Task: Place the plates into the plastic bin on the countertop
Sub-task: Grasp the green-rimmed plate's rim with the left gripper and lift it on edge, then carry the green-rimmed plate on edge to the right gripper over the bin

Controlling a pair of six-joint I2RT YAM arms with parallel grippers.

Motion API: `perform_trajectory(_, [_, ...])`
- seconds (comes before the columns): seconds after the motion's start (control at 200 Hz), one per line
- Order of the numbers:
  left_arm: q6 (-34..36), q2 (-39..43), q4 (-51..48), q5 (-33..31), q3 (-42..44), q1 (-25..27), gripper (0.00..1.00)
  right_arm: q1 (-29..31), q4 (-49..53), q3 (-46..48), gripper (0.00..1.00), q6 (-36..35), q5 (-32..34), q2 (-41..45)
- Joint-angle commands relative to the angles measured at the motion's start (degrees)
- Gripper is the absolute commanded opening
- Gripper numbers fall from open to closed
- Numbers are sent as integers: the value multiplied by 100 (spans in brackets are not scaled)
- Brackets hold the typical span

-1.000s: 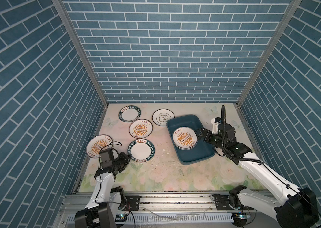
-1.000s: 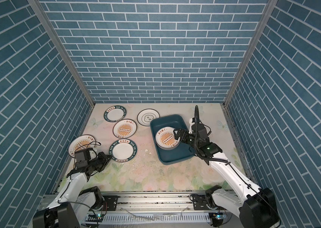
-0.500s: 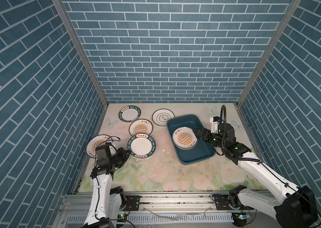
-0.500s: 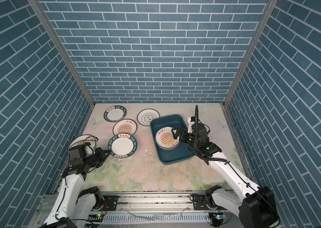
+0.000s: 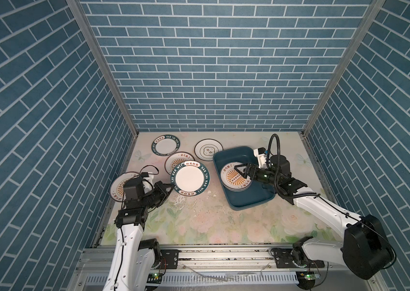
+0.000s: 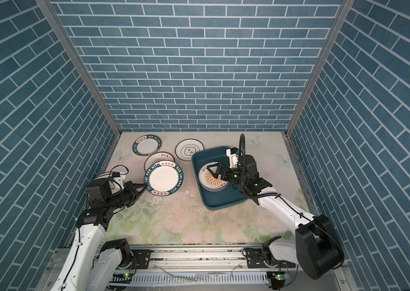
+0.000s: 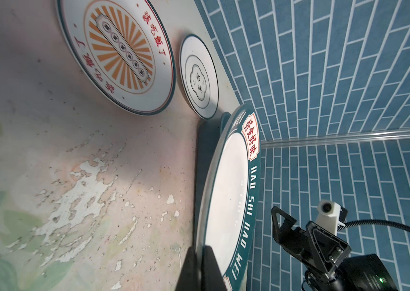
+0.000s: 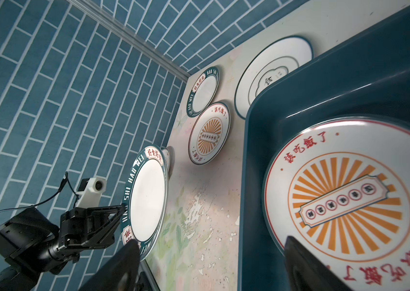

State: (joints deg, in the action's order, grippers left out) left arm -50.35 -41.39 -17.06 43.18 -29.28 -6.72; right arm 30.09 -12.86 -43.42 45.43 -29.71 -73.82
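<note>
My left gripper [image 5: 171, 187] is shut on the near edge of a white plate with a dark teal lettered rim [image 5: 190, 179], which hangs tilted above the countertop [image 5: 198, 221]; its pinched rim shows in the left wrist view [image 7: 229, 196]. The teal-blue plastic bin [image 5: 249, 202] sits right of centre and holds a stack of plates topped by an orange sunburst plate [image 5: 227, 173]. Over that stack my right gripper [image 5: 240, 172] is open and holds nothing. The right wrist view shows the sunburst plate [image 8: 345, 201] mostly to the right of its spread fingers.
On the countertop lie a teal-rimmed plate [image 5: 166, 147] at the back, a cloud-outline plate [image 5: 208, 150] touching the bin's far corner, a sunburst plate [image 5: 177, 162] partly under the held plate, and another sunburst plate [image 5: 119, 186] behind my left arm. Blue brick walls enclose three sides.
My left gripper has lifted the teal-rimmed plate off the countertop and carried it up and to the right, toward the bin. The right gripper stays over the bin, its jaws slightly narrower.
</note>
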Motion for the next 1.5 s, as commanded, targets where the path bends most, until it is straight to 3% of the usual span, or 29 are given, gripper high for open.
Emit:
perform_trajectory(0.0, [-449,-145,903,61,-117,330,0,167,-430,-245,84,273,-509,-296])
perform_trajectory(0.385, [-450,-889,1416,-489,-443,1452,0,625,-797,-530,68,511,-606,-920])
perform_trajectory(0.645, [-457,-1150,1648,-591,-592,1767,0,642,-814,-578,46,616,-554,-1044])
perform_trajectory(0.905, [-495,-1151,1732,-677,-623,1819,0,639,-827,-550,18,753,-450,-1149])
perform_trajectory(1.065, [-494,-1196,1706,-688,-674,1838,0,638,-882,-510,5,882,-333,-1156])
perform_trajectory(1.17, [-463,-1221,1658,-738,-737,1840,24,634,-832,-463,0,999,-124,-1177])
perform_trajectory(1.255, [-445,-1207,1592,-800,-746,1850,62,613,-888,-385,0,1142,3,-1186])
perform_trajectory(1.32, [-367,-1178,1528,-820,-746,1849,78,579,-965,-298,0,1258,85,-1159])
perform_trajectory(1.43, [-232,-1042,1238,-980,-728,1858,99,447,-1025,-140,0,1371,189,-1053])
perform_trajectory(1.495, [-143,-951,1115,-1067,-699,1854,100,312,-990,-13,0,1402,233,-943])
